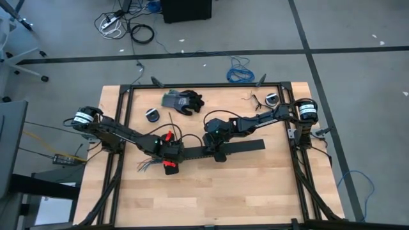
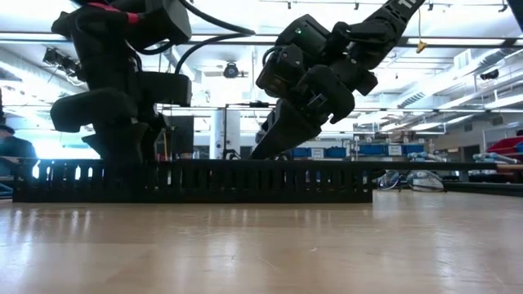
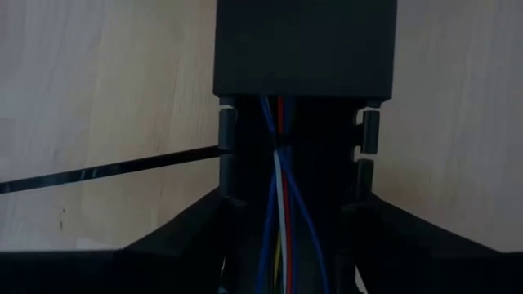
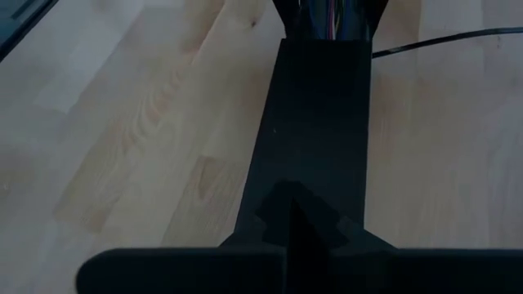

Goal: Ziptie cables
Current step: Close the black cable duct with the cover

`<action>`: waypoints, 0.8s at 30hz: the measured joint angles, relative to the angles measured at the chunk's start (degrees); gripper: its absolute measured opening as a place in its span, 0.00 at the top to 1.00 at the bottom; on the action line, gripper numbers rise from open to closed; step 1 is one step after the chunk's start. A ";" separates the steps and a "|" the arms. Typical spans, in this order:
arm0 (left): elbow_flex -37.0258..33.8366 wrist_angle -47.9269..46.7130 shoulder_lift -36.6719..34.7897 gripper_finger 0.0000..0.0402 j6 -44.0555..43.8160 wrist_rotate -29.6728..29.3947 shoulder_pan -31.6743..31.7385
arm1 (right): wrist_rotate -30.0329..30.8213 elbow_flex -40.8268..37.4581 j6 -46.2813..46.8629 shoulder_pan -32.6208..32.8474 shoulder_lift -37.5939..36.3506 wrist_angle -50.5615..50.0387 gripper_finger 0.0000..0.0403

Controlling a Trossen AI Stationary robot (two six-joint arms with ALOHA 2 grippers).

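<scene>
1. Cables (image 3: 279, 188), thin blue, white and red wires, lie inside the black slotted channel (image 1: 246, 146) near the middle of the wooden worktop (image 1: 211, 191). Their splayed ends spill out at the channel's left end.
2. Largest on the worktop is that channel, a long black bar running left to right; a solid cover (image 4: 315, 114) closes part of it.
3. Left gripper (image 1: 170, 155) is at the channel's left end, its dark fingers (image 3: 196, 233) straddling the open section on both sides; whether they actually grip anything cannot be told.
4. Right gripper (image 1: 219, 152) presses down on the covered middle of the channel, fingers fully closed, holding nothing.
5. A thin black strap (image 3: 106, 170), likely the ziptie, reaches from the worktop into a side slot.
6. Judged progress: wires are laid and the tie seems threaded; cinching it remains.
</scene>
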 joint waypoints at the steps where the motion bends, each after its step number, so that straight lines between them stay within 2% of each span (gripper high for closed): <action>1: 0.00 0.04 0.00 0.48 0.00 -0.01 0.00 | -0.11 0.00 -0.15 0.00 0.02 0.22 1.00; 17: 0.00 0.61 0.00 0.49 -0.07 -0.37 -0.02 | -2.26 -0.11 -0.74 -0.30 0.33 6.80 1.00; 24: 0.11 0.95 0.11 0.49 -0.59 -0.79 0.04 | -2.65 -0.15 -0.61 -0.57 -6.22 6.49 1.00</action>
